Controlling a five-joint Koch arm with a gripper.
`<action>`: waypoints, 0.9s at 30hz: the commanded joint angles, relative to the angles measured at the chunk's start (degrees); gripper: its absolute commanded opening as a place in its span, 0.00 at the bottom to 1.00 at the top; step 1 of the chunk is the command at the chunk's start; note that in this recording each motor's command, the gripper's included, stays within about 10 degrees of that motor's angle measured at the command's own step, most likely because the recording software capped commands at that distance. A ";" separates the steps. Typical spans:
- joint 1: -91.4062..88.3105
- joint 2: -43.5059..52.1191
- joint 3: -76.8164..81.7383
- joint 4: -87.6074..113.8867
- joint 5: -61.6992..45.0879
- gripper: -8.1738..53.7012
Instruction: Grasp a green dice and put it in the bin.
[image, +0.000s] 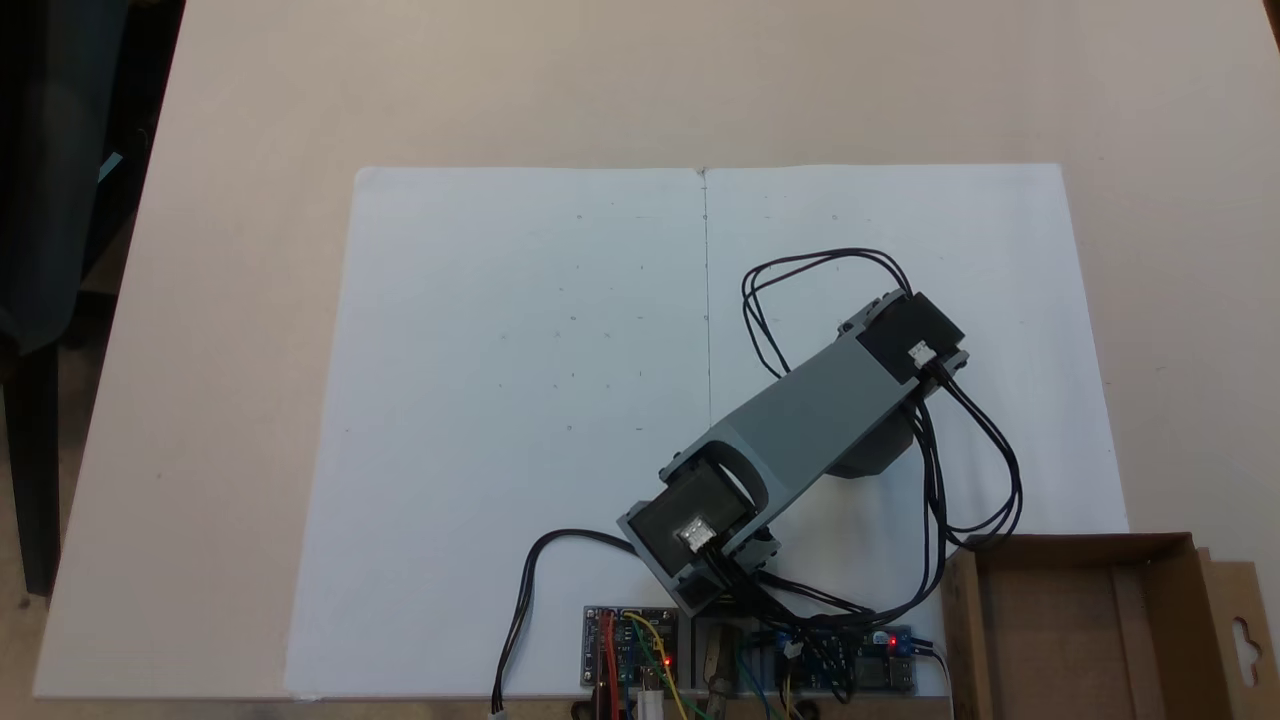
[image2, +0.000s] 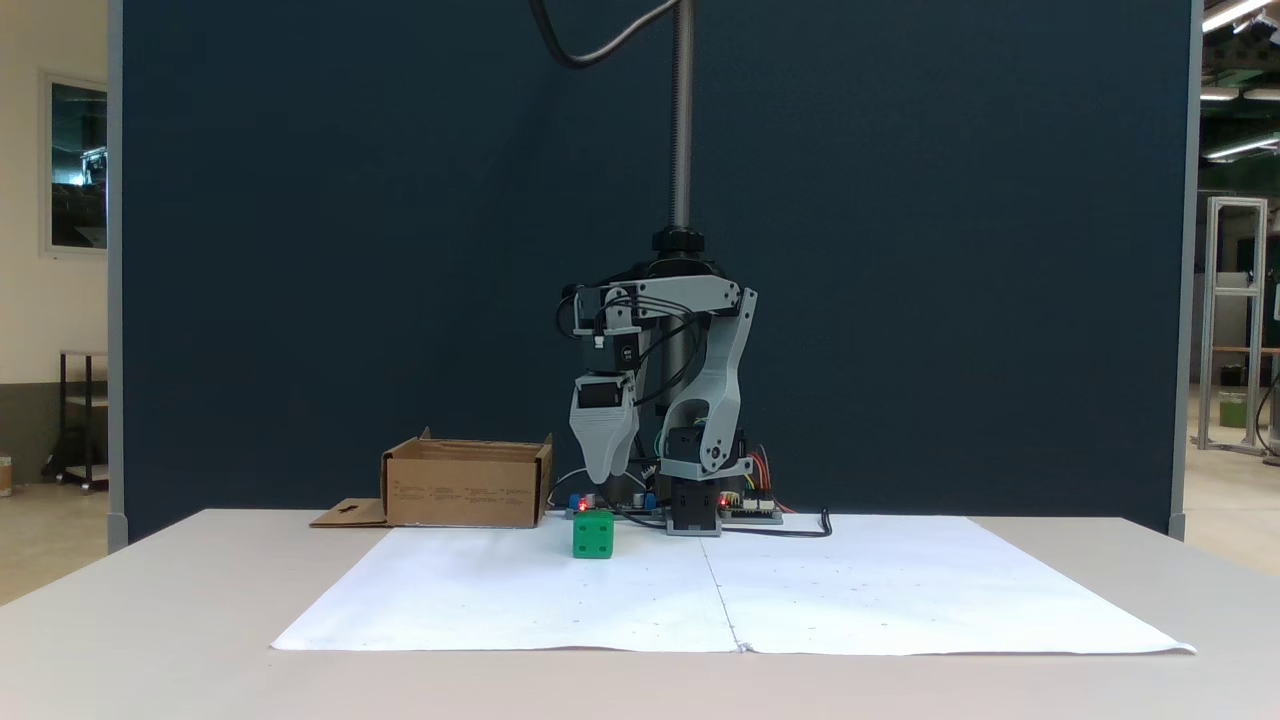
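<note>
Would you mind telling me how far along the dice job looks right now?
Nothing looks done: the small bright green plastic dice sits on the white paper, outside the shallow brown cardboard bin. In hand: the pincer hangs just above the dice, apparently carrying nothing. Left: grasping, carrying and dropping it into the bin.

A pale beige table (image: 250, 120) is carrying two white paper sheets (image: 520, 400) lying side by side and meeting at a centre seam, covering most of its middle. In the side-on fixed view a small bright green plastic dice (image2: 593, 534) is sitting on the left sheet near its far edge, toward the seam. A shallow brown cardboard bin (image2: 466, 484) with a flat side flap is resting at the table's edge on the arm's side, next to the paper's corner, with the arm's grey base (image2: 695, 500) and small circuit boards (image: 632, 648) standing along that same edge.
</note>
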 joint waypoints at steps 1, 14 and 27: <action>0.88 2.29 -0.09 1.23 -4.92 0.87; -5.63 10.81 8.70 -3.25 -1.41 0.87; -5.36 11.07 16.61 -21.01 -1.93 0.87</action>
